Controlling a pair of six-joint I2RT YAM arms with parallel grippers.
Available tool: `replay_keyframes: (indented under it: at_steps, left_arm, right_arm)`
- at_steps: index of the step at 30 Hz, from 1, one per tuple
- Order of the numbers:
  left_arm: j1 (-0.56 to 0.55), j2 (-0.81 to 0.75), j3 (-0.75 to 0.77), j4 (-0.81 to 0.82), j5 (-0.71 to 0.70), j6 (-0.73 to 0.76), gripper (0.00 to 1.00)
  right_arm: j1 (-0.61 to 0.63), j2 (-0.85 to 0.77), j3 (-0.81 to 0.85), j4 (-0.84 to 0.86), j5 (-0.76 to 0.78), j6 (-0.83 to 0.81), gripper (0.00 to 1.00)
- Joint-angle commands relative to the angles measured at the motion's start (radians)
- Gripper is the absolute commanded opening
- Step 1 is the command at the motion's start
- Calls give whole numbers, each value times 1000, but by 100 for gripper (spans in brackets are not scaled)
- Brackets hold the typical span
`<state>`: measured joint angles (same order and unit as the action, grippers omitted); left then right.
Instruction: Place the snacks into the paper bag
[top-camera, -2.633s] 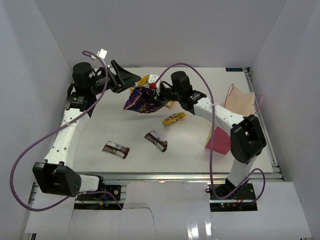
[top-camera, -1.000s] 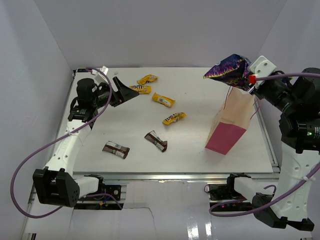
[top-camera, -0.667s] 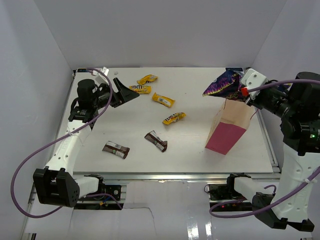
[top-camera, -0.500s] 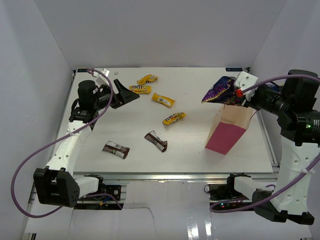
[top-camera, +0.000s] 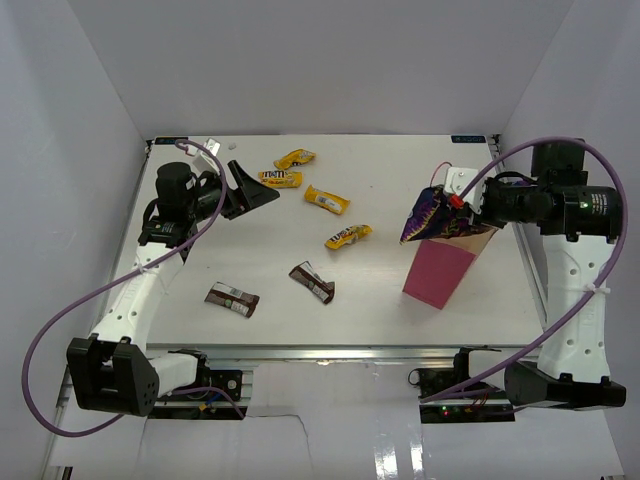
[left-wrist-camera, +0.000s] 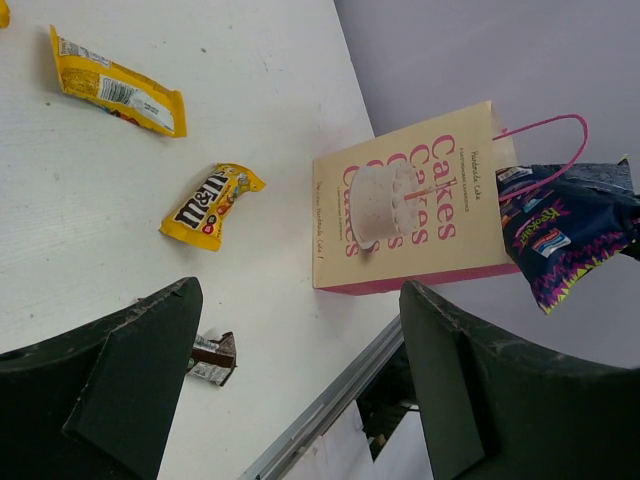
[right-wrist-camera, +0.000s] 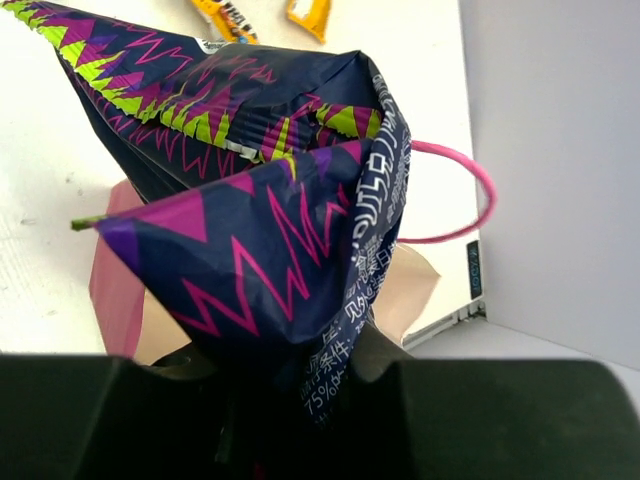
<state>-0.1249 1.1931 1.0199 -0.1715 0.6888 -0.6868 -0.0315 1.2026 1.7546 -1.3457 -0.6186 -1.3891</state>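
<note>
My right gripper (top-camera: 455, 200) is shut on the dark blue-purple crinkly bag (top-camera: 428, 215) and holds it at the mouth of the upright pink paper bag (top-camera: 438, 280), the pack hanging over its left rim. In the right wrist view the crinkly bag (right-wrist-camera: 250, 200) fills the frame in front of the tan inside (right-wrist-camera: 415, 285) of the paper bag. My left gripper (top-camera: 250, 190) is open and empty at the far left. Yellow candy packs (top-camera: 293, 158), (top-camera: 281, 179), (top-camera: 327, 199), (top-camera: 347, 236) and two brown bars (top-camera: 232, 298), (top-camera: 312, 282) lie on the table.
The left wrist view shows the paper bag (left-wrist-camera: 410, 215) with its cake print, the crinkly bag (left-wrist-camera: 570, 235) beside its pink handle, two yellow packs (left-wrist-camera: 118, 82), (left-wrist-camera: 208, 205) and a brown bar (left-wrist-camera: 213, 360). White walls enclose the table; a metal rail runs along the near edge.
My right arm carried the crinkly bag from the table's middle up over the paper bag, then lowered it left and down to the bag's mouth. The left arm moved down a little.
</note>
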Motion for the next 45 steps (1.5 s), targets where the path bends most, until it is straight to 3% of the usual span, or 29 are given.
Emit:
replay_keyframes:
  at_steps: [1, 7, 9, 10, 14, 19, 23, 26, 27, 28, 29, 31, 33, 36, 38, 41, 45]
  left_arm:
    - [5, -30, -7, 21, 15, 15, 91]
    - [5, -15, -1, 27, 32, 18, 92]
    - [7, -12, -6, 18, 32, 23, 91]
    - [7, -9, -7, 12, 32, 26, 91]
    - [7, -15, -26, 6, 28, 29, 91]
    - [5, -18, -41, 1, 23, 29, 91]
    - [7, -7, -46, 0, 26, 29, 91]
    - [5, -3, -52, -16, 8, 29, 91]
    - [7, -1, -58, -25, -4, 29, 91]
    - [7, 0, -60, -39, -23, 29, 91]
    - [5, 2, -58, -81, -46, 35, 91]
    - [5, 2, -55, -167, -147, 44, 91]
    - [5, -19, -57, -221, -271, 53, 91]
    - [5, -76, -84, -292, -368, 43, 91]
    - [5, -140, -142, -316, -393, 15, 89]
    - [5, -208, -240, -370, -465, -107, 84]
    - [5, -326, -343, -480, -564, -351, 82]
  right_arm:
    - [1, -17, -7, 57, -36, -114, 8]
    - [1, -3, -72, 85, -32, -113, 10]
    - [1, -5, -96, 94, -39, -110, 24]
    - [1, -6, -101, 103, -38, -100, 46]
    - [1, -20, -115, 140, -23, -71, 61]
    - [1, -43, -83, 217, -30, 22, 65]
    - [1, -44, -20, 255, -123, 134, 70]
    - [4, -46, -9, 325, -247, 319, 80]
    - [11, -47, -27, 426, -279, 407, 82]
    - [83, -51, -53, 486, -282, 608, 82]
    - [146, -49, -111, 538, -239, 693, 82]
    - [401, -20, -161, 623, -32, 815, 82]
    - [517, 35, -236, 669, 40, 849, 84]
    - [608, 148, -218, 613, 195, 739, 89]
    - [662, 300, -137, 466, 227, 516, 92]
    - [671, 490, -60, 360, 287, 293, 85]
    - [674, 670, -46, 405, 445, 150, 82]
